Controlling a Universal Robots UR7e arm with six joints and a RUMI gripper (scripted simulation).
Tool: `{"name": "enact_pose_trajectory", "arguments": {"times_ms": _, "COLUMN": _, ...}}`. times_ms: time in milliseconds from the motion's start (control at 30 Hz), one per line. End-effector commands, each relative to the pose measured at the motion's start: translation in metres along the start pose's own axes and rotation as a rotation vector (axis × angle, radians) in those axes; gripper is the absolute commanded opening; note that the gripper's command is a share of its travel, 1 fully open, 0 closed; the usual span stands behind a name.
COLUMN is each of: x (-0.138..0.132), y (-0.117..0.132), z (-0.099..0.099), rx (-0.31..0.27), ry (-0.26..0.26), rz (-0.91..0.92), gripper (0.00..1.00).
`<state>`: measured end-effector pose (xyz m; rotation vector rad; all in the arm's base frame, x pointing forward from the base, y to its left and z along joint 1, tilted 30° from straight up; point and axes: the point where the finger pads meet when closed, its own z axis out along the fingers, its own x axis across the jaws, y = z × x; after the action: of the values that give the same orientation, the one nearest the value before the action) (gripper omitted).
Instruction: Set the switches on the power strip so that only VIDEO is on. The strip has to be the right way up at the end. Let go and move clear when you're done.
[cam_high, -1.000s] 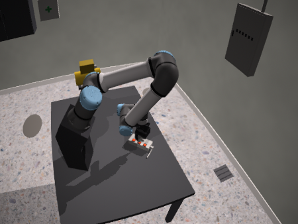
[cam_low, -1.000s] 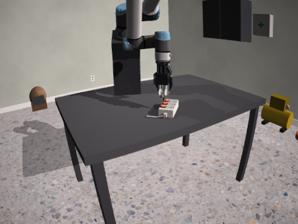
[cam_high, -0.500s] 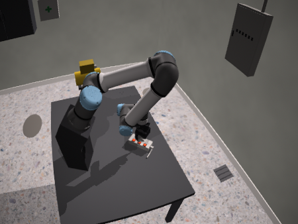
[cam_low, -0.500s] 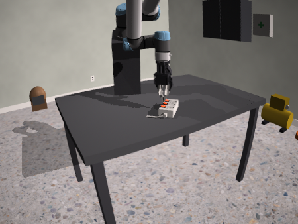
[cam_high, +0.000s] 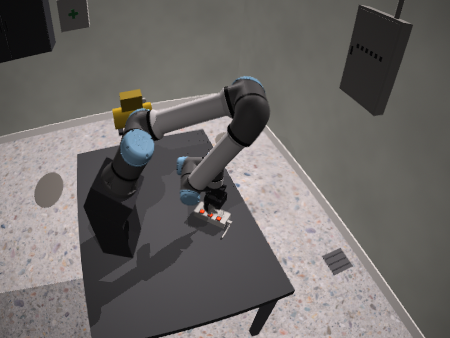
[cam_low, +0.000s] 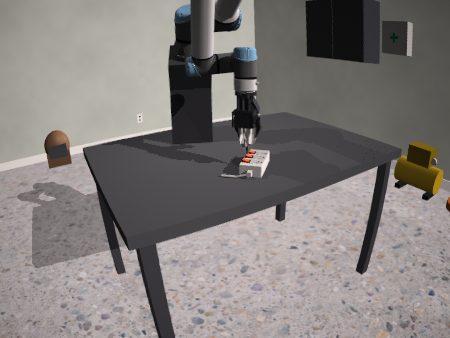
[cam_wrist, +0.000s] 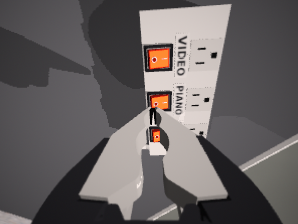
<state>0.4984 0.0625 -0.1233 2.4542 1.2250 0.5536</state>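
Note:
A white power strip (cam_high: 212, 217) (cam_low: 256, 163) (cam_wrist: 200, 30) lies right way up on the dark table (cam_high: 175, 280) (cam_low: 175, 190). It has three orange rocker switches. In the wrist view the VIDEO switch (cam_wrist: 158, 58) is farthest, the PIANO switch (cam_wrist: 161, 101) is in the middle, and a third switch (cam_wrist: 155, 135) shows between my fingers. My gripper (cam_high: 214, 206) (cam_low: 246, 142) (cam_wrist: 153, 108) is shut and empty. Its tips point down just above the strip, near the lower edge of the PIANO switch. The third switch's label is hidden by my fingers.
The arm's dark pedestal (cam_high: 112, 210) (cam_low: 191, 95) stands on the table behind the strip. A short grey cord stub (cam_high: 226, 231) (cam_low: 234, 175) sticks out of the strip's end. A yellow compressor (cam_low: 419, 167) (cam_high: 131, 107) sits on the floor beside the table.

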Motion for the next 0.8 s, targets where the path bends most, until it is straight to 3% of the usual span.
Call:
{"name": "enact_pose_trajectory", "arguments": {"times_ms": 0, "x": 0.0003, "y": 0.0003, "z": -0.0003, "rx": -0.001, "ry": 0.001, "rz": 0.000, "gripper": 0.00}}
{"name": "enact_pose_trajectory", "arguments": {"times_ms": 767, "x": 0.0003, "y": 0.0003, "z": 0.0046, "rx": -0.001, "ry": 0.001, "rz": 0.000, "gripper": 0.00}}
